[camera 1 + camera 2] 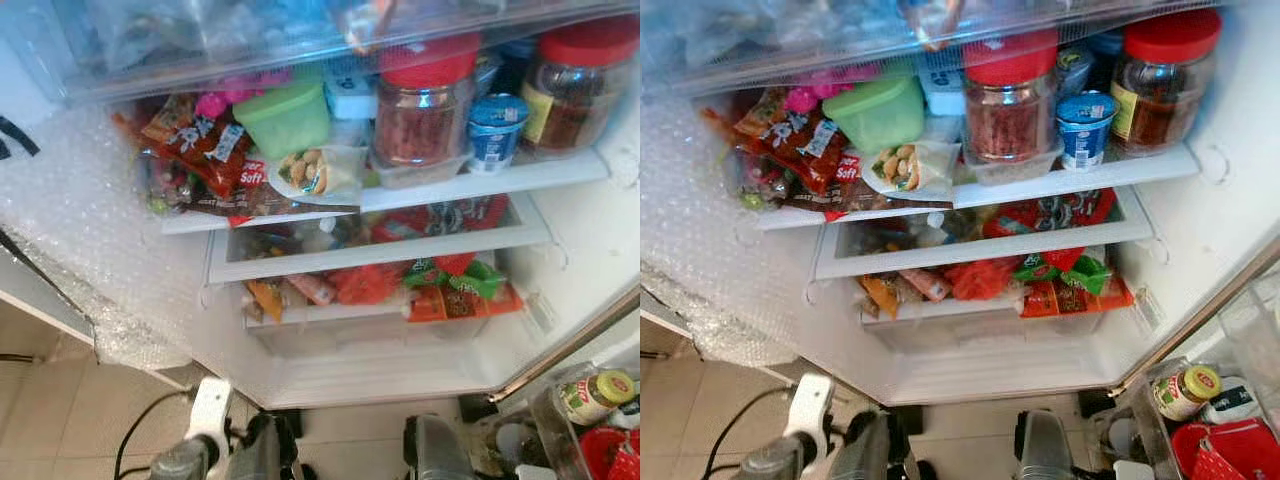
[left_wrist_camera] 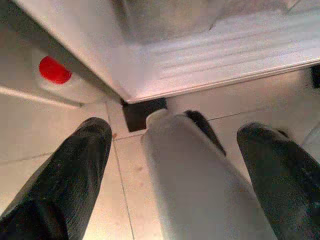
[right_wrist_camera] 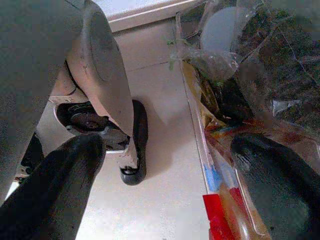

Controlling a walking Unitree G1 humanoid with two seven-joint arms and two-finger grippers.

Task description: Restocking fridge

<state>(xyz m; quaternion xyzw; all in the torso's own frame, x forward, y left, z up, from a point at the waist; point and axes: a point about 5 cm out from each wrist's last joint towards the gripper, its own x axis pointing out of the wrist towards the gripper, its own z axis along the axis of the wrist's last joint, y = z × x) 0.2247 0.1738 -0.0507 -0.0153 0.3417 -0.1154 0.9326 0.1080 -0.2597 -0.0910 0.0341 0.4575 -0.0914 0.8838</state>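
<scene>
Left eye view shows the open fridge (image 1: 590, 260) with stocked shelves, a red-lidded jar (image 1: 425, 105) far right. Both wrist views show the left pincer (image 2: 170, 170) and right pincer (image 3: 165, 185) spread open, empty, above the floor (image 2: 65, 145).

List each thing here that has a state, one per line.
fridge: door open, shelves full
green tub: lid on
red-lidded jar: capped, upright
yogurt cup: sealed, upright
left gripper: jaws open, empty
right gripper: jaws open, empty
</scene>
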